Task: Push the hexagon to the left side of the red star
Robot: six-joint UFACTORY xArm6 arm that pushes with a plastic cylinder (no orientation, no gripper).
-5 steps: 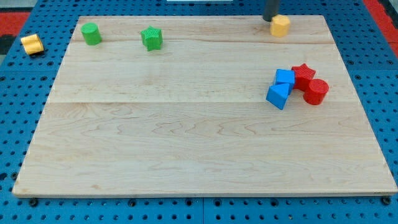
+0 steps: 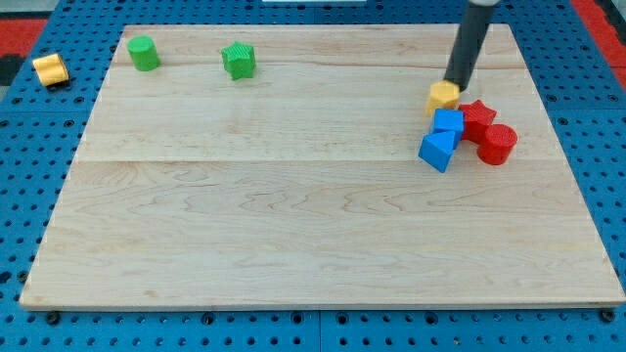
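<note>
The yellow hexagon (image 2: 443, 96) lies on the wooden board at the view's right, touching the upper blue block (image 2: 449, 122) and just left of the red star (image 2: 477, 115). My tip (image 2: 454, 84) is right behind the hexagon, at its upper right edge, touching it. A red cylinder (image 2: 497, 144) sits below right of the star. A second blue block (image 2: 437, 150) lies below the first.
A green cylinder (image 2: 144, 53) and a green star-like block (image 2: 238, 61) sit at the board's top left. A yellow block (image 2: 49, 69) lies off the board on the blue pegboard at the left. The board's right edge (image 2: 548, 108) is near the cluster.
The tip has moved down the view from the board's top edge, pushing the yellow hexagon down against the blue block and beside the red star.
</note>
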